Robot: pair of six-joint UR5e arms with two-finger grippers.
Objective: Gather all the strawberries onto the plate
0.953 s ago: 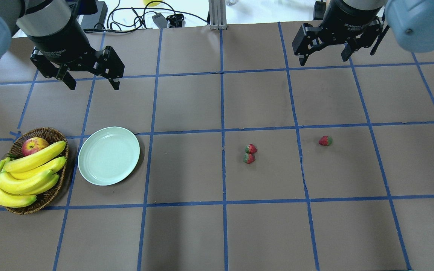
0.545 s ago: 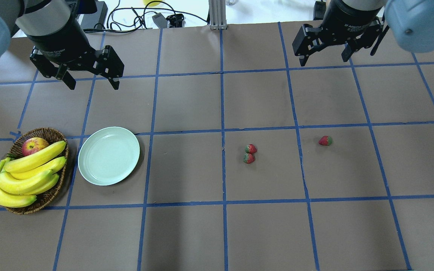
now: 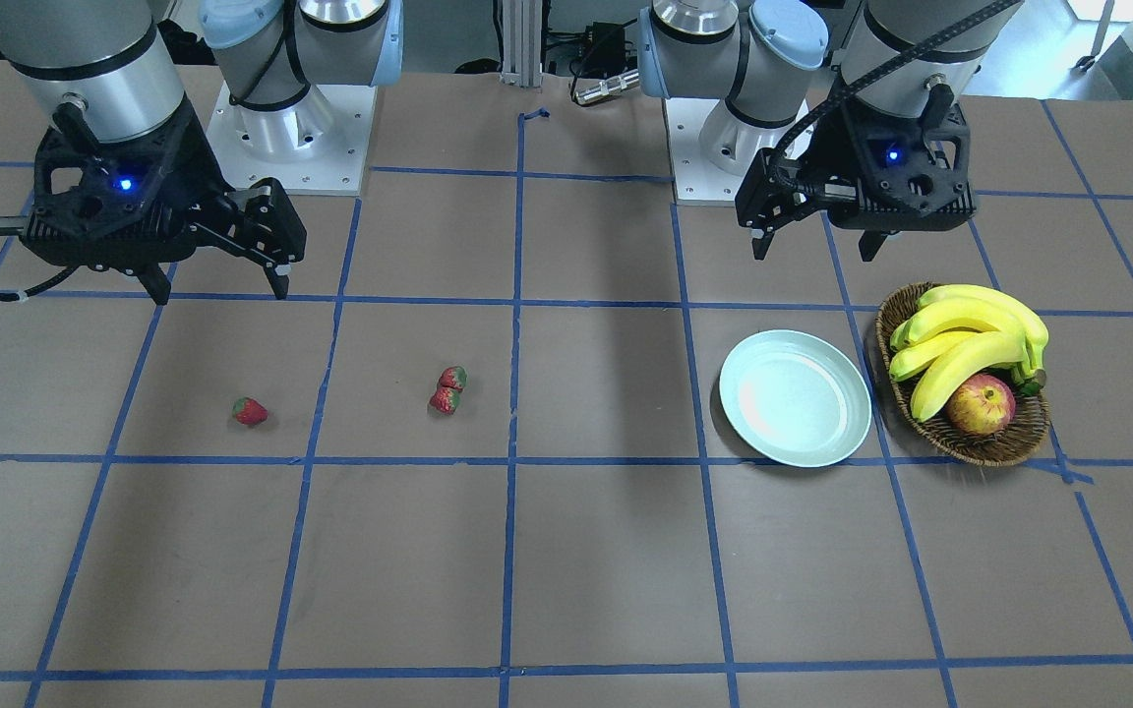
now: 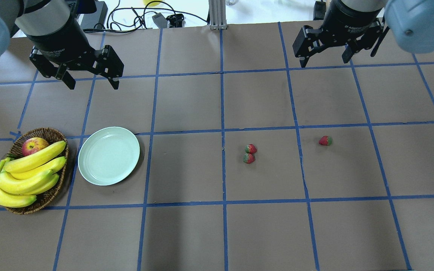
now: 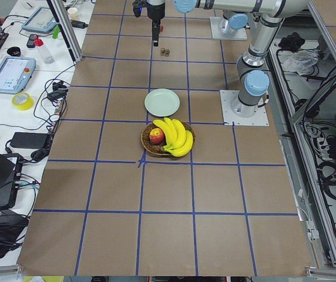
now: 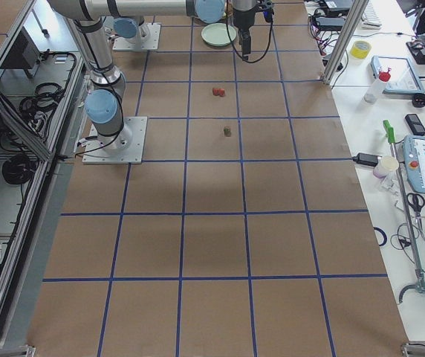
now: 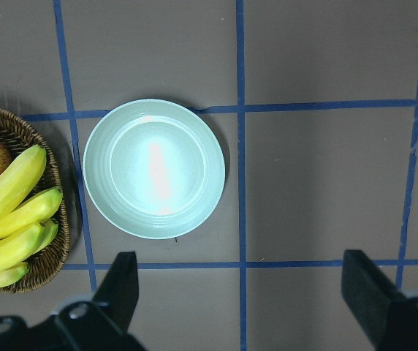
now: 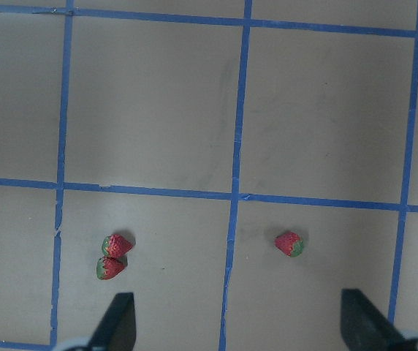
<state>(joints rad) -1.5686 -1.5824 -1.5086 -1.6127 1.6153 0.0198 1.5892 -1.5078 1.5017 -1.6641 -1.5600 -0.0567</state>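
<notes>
Left gripper (image 4: 92,86): fingers (image 7: 121,281) spread wide, hanging above the table (image 4: 187,101) and off its surface. Its wrist view looks straight down on the plate (image 4: 109,156), which lies flat on the table near this gripper but apart from it.

Right gripper (image 4: 324,62): fingers (image 8: 118,318) likewise spread wide, raised above the table on the robot's right side. Its wrist view takes in all three fruits below, none of them touching the fingers.

Strawberries (image 4: 251,148): three, all on the table. Two lie touching each other, just right of the table's centre line. A third strawberry (image 4: 325,140) lies alone in the next grid square, further toward the robot's right. All three are well apart from the plate, with a full grid square between the pair and the plate's rim.

Basket (image 4: 45,131): brown wicker, just beside the plate on its outer side, at the robot's far left. It holds bananas (image 4: 28,173), which hang over its rim, and an apple (image 4: 34,145) tucked against them.

Table surface: brown, marked into squares by blue tape (image 4: 222,101)
</notes>
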